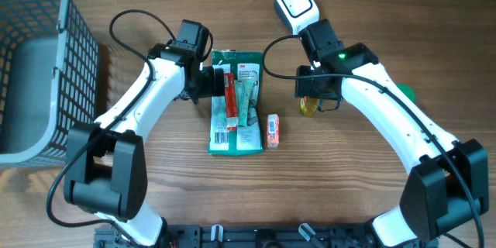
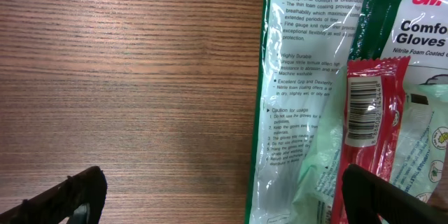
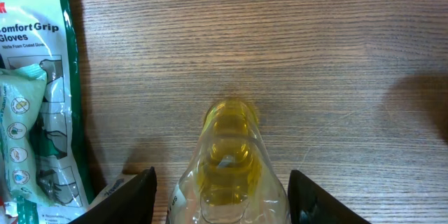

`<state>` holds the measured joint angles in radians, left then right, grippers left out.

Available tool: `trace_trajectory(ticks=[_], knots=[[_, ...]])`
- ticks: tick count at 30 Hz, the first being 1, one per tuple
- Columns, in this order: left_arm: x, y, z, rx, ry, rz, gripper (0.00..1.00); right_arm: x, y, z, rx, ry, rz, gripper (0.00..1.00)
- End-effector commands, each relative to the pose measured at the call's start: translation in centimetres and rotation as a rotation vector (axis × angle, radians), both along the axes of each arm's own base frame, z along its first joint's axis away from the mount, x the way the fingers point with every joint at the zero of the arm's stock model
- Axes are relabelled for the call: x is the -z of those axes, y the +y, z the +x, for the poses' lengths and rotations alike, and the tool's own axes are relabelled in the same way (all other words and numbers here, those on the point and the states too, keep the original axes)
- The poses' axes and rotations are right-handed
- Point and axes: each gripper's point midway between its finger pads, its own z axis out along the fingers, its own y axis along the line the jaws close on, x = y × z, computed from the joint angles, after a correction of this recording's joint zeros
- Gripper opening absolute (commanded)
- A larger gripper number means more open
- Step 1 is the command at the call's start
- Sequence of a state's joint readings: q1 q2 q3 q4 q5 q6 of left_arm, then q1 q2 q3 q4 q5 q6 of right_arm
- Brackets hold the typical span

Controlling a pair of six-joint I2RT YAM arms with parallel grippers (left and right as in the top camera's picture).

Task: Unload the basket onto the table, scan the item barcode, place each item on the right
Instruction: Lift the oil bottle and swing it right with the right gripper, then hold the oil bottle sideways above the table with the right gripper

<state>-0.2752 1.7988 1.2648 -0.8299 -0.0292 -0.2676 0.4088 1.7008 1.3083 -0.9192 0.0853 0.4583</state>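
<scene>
With right pincer (image 3: 222, 199) astride the seemingly light, slippery plastic bottle (image 3: 227, 147), hold not discernible, and left pincer (image 2: 227, 199) wide open, squeeze gently round its body.

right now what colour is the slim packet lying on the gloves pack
Red packet with a white barcode label, clearest in the left wrist view.

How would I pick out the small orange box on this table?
Find the big green glove pack in the middle of the table. Beside its right edge, near the lower corner, lies the small orange box, much smaller than the red packet atop the pack.
</scene>
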Motion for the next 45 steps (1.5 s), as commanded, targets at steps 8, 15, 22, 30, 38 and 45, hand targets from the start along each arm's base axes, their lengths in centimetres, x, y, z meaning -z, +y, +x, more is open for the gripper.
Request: trace_trajectory(ticks=[8, 15, 22, 30, 38, 45], knots=[[-0.4, 0.0, -0.1, 0.001, -0.013, 0.002, 1.0, 0.8, -0.1, -0.8, -0.008, 0.042, -0.008, 0.55], [-0.4, 0.0, -0.1, 0.001, -0.013, 0.002, 1.0, 0.9, -0.1, -1.1, 0.012, 0.057, -0.001, 0.58], [-0.4, 0.0, -0.1, 0.001, -0.013, 0.002, 1.0, 0.9, -0.1, -1.1, 0.014, 0.058, 0.001, 0.4], [-0.4, 0.0, -0.1, 0.001, -0.013, 0.002, 1.0, -5.4, 0.9, -1.0, -0.082, -0.016, 0.289, 0.34], [-0.4, 0.0, -0.1, 0.001, -0.013, 0.002, 1.0, -17.7, 1.5, -7.0, -0.433, -0.178, 0.906, 0.29], [-0.4, 0.0, -0.1, 0.001, -0.013, 0.002, 1.0, -21.1, 3.2, -10.9, -0.607, -0.202, 1.158, 0.24]])
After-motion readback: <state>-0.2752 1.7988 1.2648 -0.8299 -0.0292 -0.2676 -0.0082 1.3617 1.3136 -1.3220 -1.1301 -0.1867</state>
